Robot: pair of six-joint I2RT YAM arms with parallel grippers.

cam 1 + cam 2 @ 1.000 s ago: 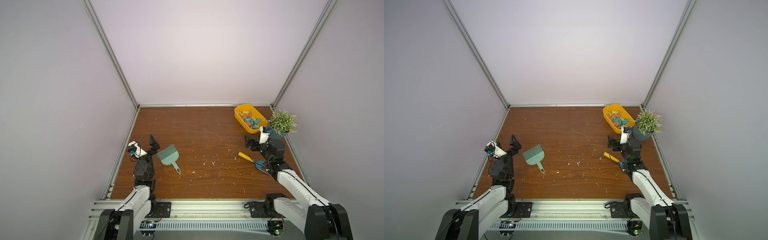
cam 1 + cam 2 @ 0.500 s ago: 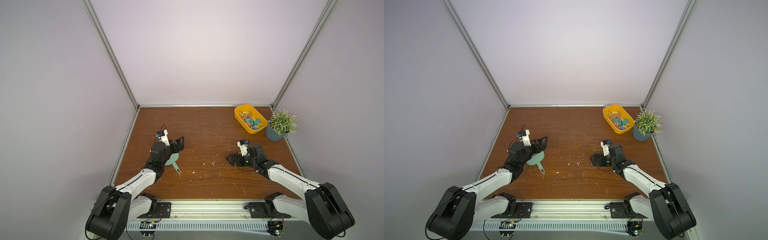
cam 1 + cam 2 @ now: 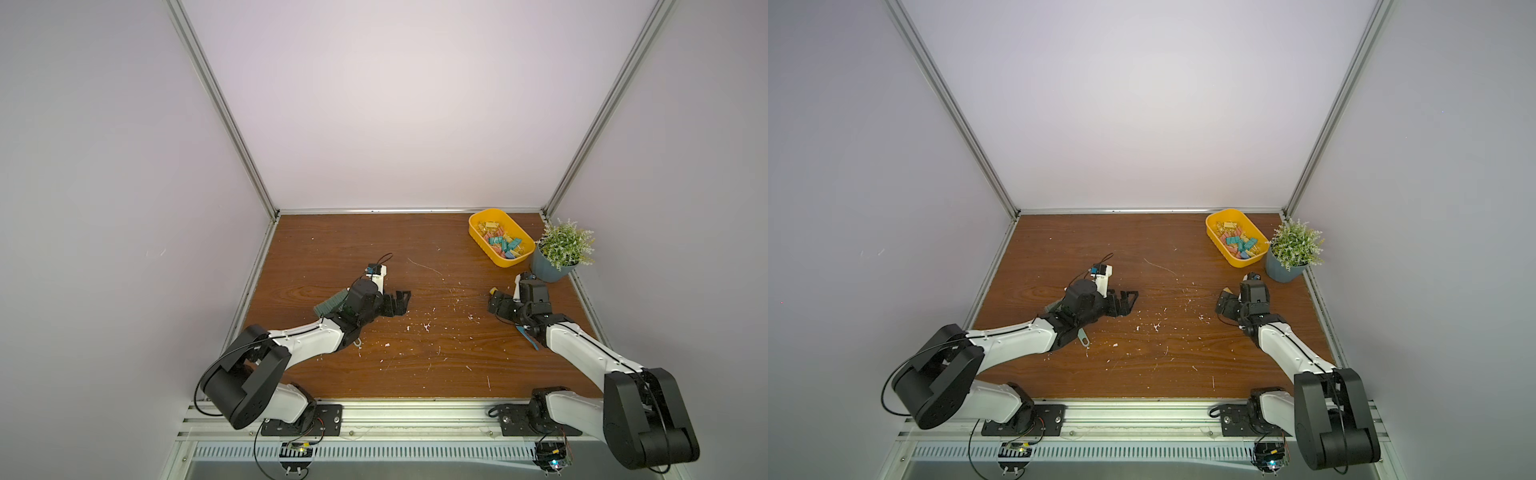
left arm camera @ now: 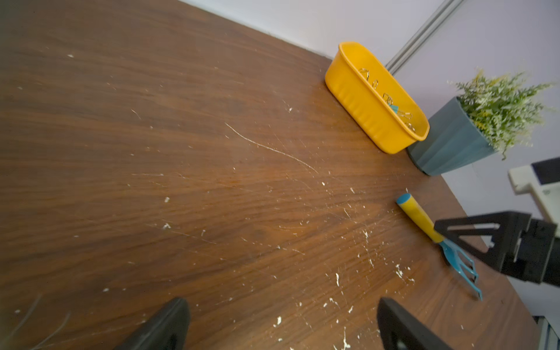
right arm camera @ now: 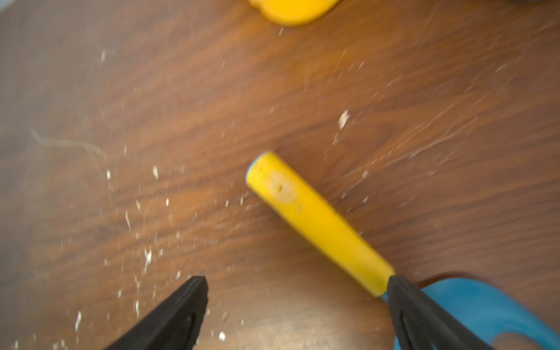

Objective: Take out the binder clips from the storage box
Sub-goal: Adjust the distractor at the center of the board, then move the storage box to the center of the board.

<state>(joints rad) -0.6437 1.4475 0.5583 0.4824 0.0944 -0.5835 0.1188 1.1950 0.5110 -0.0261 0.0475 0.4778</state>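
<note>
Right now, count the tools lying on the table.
2. A green dustpan lies mostly under the left arm; a yellow-handled rake lies below the right hand. Others could be hidden beneath the arms.

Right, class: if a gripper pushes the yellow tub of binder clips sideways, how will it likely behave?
The yellow tub probably slides rather than tips: it is shallow and broad on the smooth wooden table. It looks like thin plastic, so likely light. The loose binder clips inside would probably shift about.

storage box [image 4: 360,106] smooth glossy plastic; table [image 4: 181,151] scratched matt wood
</note>
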